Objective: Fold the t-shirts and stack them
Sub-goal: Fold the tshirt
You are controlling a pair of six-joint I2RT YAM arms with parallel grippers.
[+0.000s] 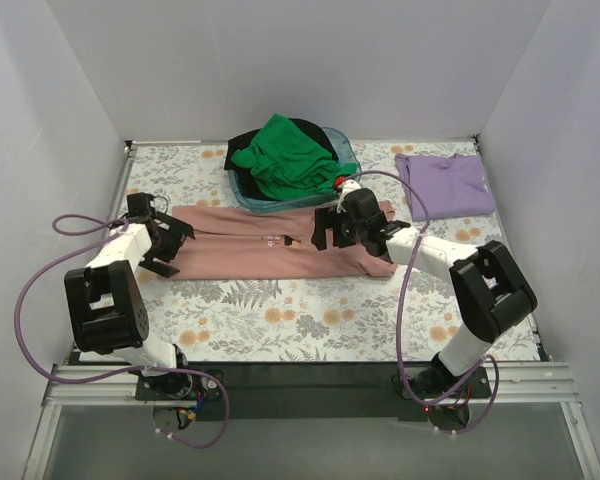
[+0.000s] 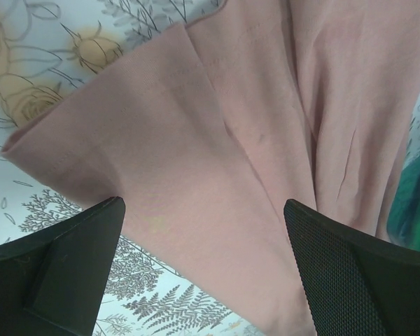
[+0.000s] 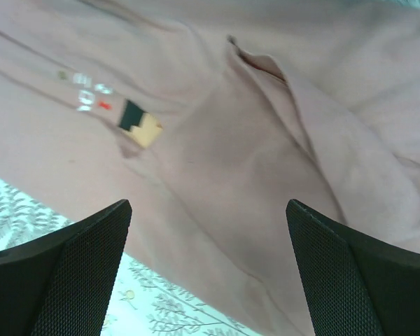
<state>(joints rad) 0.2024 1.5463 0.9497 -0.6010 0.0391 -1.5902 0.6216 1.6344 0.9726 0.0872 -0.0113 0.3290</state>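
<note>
Floral tabletop (image 1: 280, 320), 4 t-shirts (image 1: 240, 250)

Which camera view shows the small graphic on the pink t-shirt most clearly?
The right wrist view: the graphic lies close, its black and tan blocks distinct on the pink t-shirt. The top external view shows it only tiny. The left wrist view shows plain pink cloth, no graphic.

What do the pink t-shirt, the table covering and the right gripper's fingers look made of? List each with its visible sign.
Pink t-shirt: soft matte knit, likely cotton; stitched hem, limp creases.
Table covering: floral-printed sheet, matte; cloth or vinyl, cannot tell.
Fingers of the right gripper: black, probably plastic, with a fine dotted grip texture.
</note>
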